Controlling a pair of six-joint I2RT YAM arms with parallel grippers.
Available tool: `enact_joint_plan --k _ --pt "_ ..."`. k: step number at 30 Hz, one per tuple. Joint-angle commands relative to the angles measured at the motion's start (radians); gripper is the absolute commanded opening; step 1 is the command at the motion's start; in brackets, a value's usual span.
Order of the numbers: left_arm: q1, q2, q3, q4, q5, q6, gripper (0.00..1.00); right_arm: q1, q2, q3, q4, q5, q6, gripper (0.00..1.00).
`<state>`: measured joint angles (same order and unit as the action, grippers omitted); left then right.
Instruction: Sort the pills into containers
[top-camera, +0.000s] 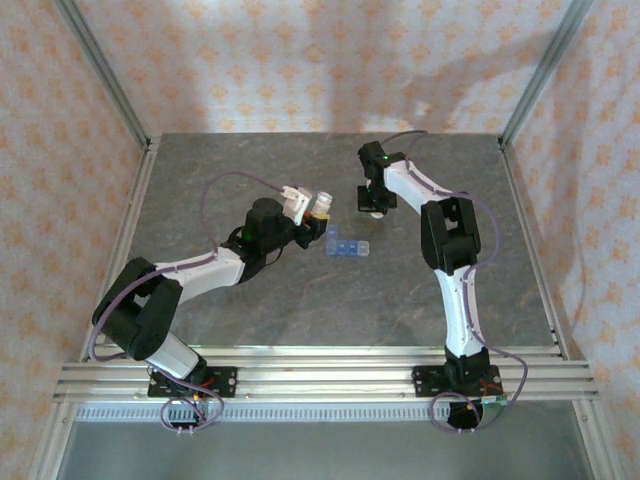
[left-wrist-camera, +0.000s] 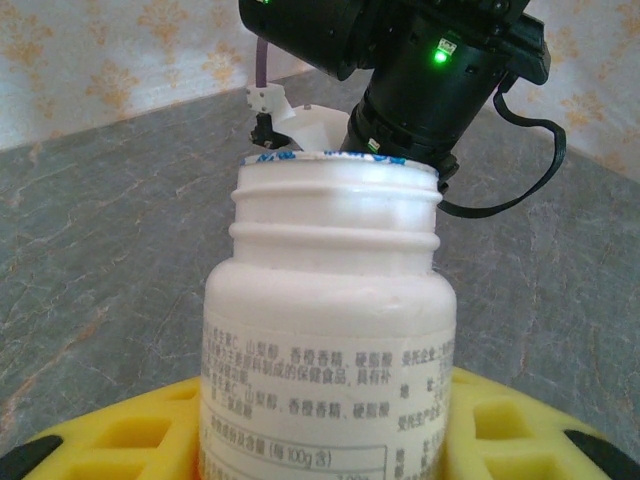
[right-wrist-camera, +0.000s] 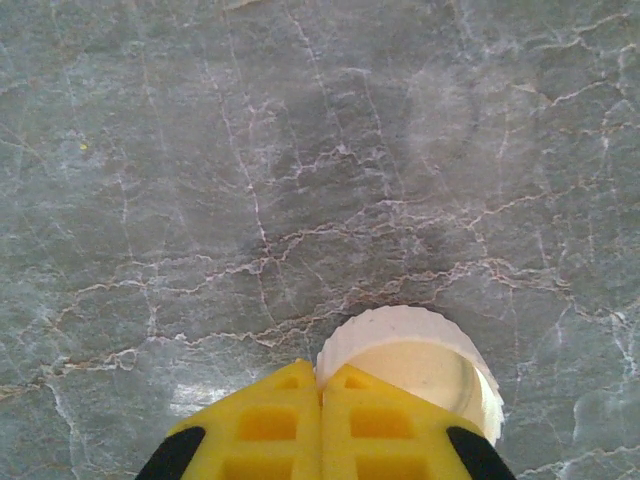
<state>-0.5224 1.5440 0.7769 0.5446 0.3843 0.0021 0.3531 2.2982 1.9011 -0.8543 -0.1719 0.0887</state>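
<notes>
Top external — pill box (top-camera: 346, 248) lies left-right; left gripper (top-camera: 309, 205) clamps bottle (left-wrist-camera: 330, 300); right gripper (right-wrist-camera: 320, 385) closed

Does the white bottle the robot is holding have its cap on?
No, the white bottle ends in a bare threaded neck, open at the top, with no cap on it.
</notes>
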Motion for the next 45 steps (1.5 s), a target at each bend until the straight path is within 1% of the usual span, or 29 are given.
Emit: enact_joint_plan --k 1,3,6,9,12,14,17,20,22,25,31,33,38,45 --pt "0.01 -0.032 -0.01 0.048 0.011 -0.012 0.0 0.006 -0.012 -0.008 -0.005 -0.023 0.017 0.0" --pt "0.009 -0.04 -0.013 0.041 0.01 -0.013 0.0 0.004 -0.066 -0.056 0.046 -0.077 0.051 0.0" --pt "0.01 -0.05 -0.012 0.032 0.013 -0.009 0.0 -0.002 -0.162 -0.141 0.157 -0.193 0.124 0.0" --pt "0.009 -0.056 -0.011 0.02 0.015 -0.003 0.0 -0.016 -0.242 -0.237 0.315 -0.323 0.218 0.0" --pt "0.01 -0.065 -0.014 0.018 0.02 -0.012 0.0 -0.042 -0.292 -0.348 0.522 -0.468 0.348 0.0" --pt "0.01 -0.074 -0.013 0.008 0.023 -0.015 0.0 -0.064 -0.316 -0.439 0.702 -0.549 0.455 0.0" --pt "0.01 -0.083 0.003 -0.025 0.026 -0.003 0.0 -0.098 -0.323 -0.552 0.956 -0.639 0.598 0.0" --pt "0.01 -0.085 0.015 -0.041 0.029 -0.002 0.0 -0.124 -0.308 -0.639 1.182 -0.706 0.718 0.0" --pt "0.008 -0.087 0.022 -0.047 0.029 -0.005 0.0 -0.135 -0.299 -0.69 1.321 -0.727 0.794 0.0" --pt "0.007 -0.085 0.035 -0.062 0.028 -0.004 0.0 -0.149 -0.265 -0.74 1.5 -0.746 0.897 0.0" --pt "0.002 -0.075 0.053 -0.087 0.032 0.002 0.0 -0.175 -0.138 -0.791 1.854 -0.752 1.126 0.0" --pt "0.0 -0.079 0.055 -0.092 0.027 0.007 0.0 -0.175 -0.11 -0.789 1.9 -0.749 1.157 0.0" --pt "-0.002 -0.078 0.056 -0.098 0.024 0.013 0.0 -0.175 -0.089 -0.789 1.869 -0.731 1.141 0.0" --pt "-0.004 -0.065 0.061 -0.095 0.022 0.012 0.0 -0.175 -0.058 -0.798 1.876 -0.717 1.15 0.0"
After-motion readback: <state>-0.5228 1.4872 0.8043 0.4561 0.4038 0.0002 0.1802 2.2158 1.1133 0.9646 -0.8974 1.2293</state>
